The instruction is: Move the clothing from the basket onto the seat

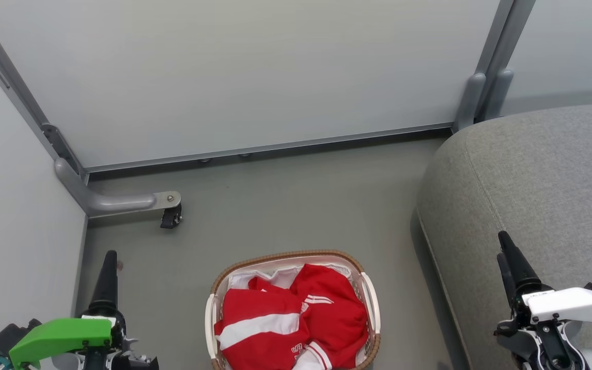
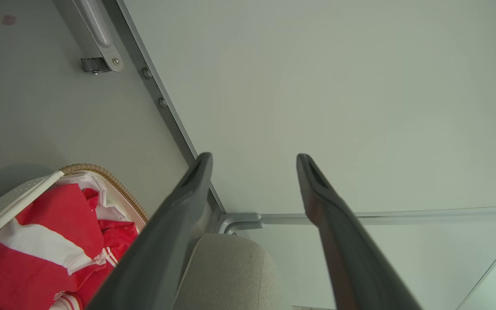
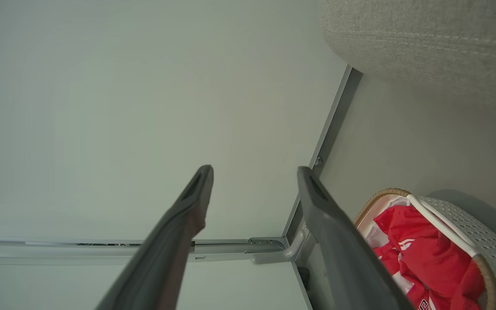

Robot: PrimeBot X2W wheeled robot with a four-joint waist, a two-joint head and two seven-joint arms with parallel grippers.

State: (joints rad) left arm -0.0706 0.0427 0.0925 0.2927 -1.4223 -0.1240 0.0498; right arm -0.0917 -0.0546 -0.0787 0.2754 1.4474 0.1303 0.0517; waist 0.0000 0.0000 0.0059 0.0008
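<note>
I am looking down at a grey floor (image 1: 285,200). Nearest me at the lower left is my left claw (image 2: 254,156), under a green cover (image 1: 59,334). Its wrist camera shows its two dark fingers (image 2: 179,224) standing well apart with nothing between them. At the lower right is my right claw (image 3: 254,168), under a white cover (image 1: 573,303), seen against the edge of the seat. Its fingers are also spread apart and hold nothing.

Between the two claws the basket (image 1: 285,255) stands on the floor. It is oval white plastic with perforated sides and a brown woven rim. The clothing (image 1: 321,303) lies inside it: crumpled bright red garments with broad white stripes, white ribbed trim and small white lettering. A white sheet (image 1: 275,277) shows under them at the basket's far end.

To the right of the basket, near but not touching it, is the seat (image 1: 548,174). It is a large grey fabric cushion with a rounded corner and a stitched seam.

Farther off on the left, a grey metal foot (image 1: 116,201) ends in a small black wheel (image 1: 171,218). Behind everything stand pale wall panels (image 1: 250,72) in grey frames.
</note>
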